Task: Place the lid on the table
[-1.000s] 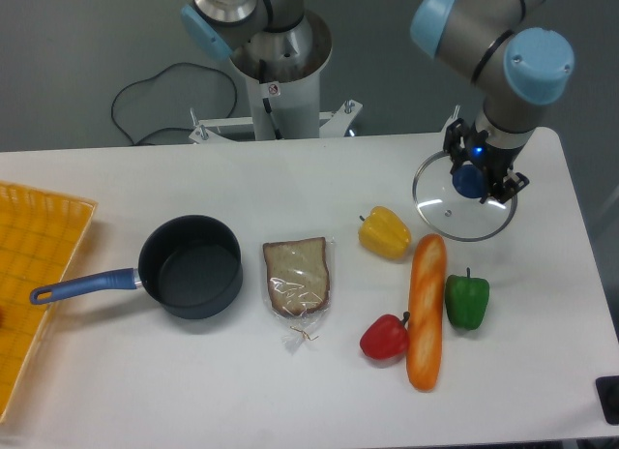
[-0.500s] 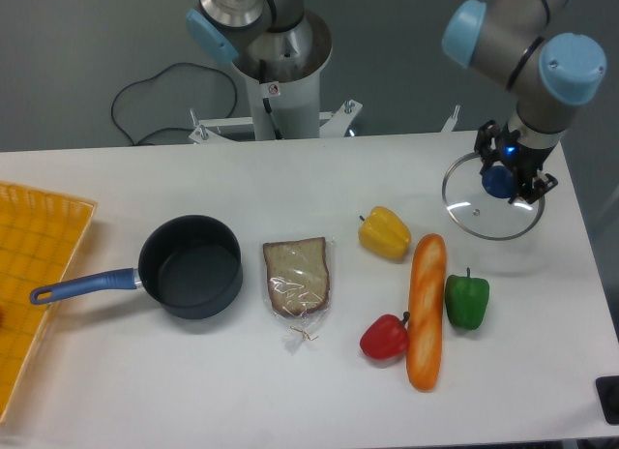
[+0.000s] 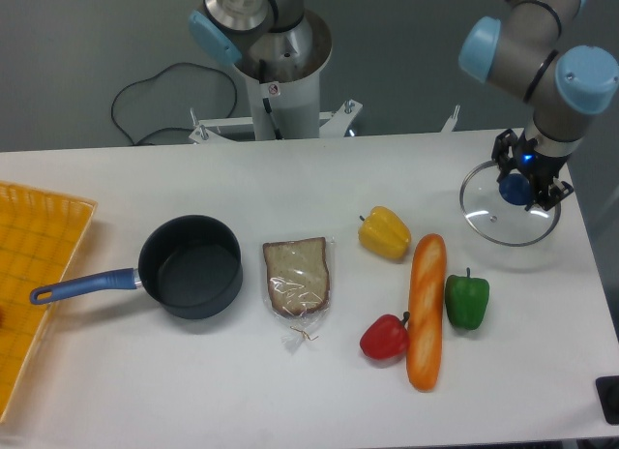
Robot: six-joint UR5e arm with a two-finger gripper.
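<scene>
The pincer [image 3: 527, 181] is clamped on the blue knob of the round clear glass lid with a thin metal rim [image 3: 510, 205], holding it level, low over the white counter [image 3: 290, 391]'s far right side, seemingly for a flat set-down.

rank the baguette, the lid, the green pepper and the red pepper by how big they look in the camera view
1. baguette, longest by far
2. lid, held by the hand
3. green pepper and red pepper: too alike to rank
</scene>
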